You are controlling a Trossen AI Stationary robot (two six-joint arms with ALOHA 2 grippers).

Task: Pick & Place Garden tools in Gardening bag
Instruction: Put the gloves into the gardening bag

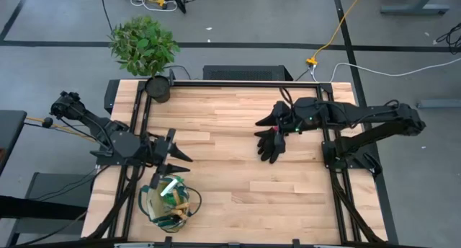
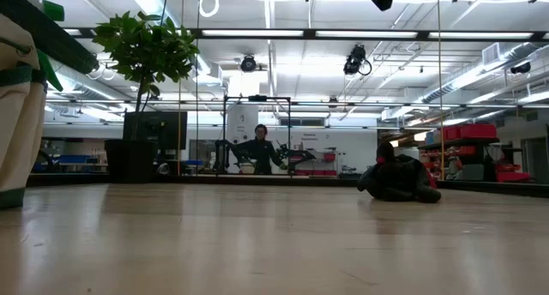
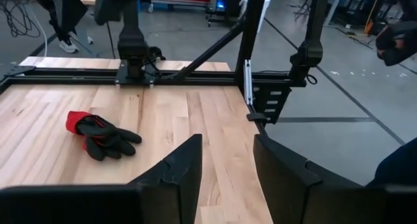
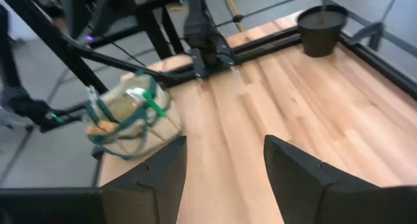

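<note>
1. Left gripper [image 1: 181,159]: empty, fingers apart, above bag [image 1: 170,202] at table's [image 1: 230,197] near-left corner.
2. Right gripper [image 1: 265,122]: empty, fingers apart, high above glove [image 1: 271,143], right of centre.
3. Tools inside bag.

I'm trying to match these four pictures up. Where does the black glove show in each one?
High view: glove right of centre on the table.
Low view: dark heap at right, far across the table.
Left wrist view: at left, red cuff showing.
Right wrist view: not in it.
Shared landmark: the plant pot.
</note>
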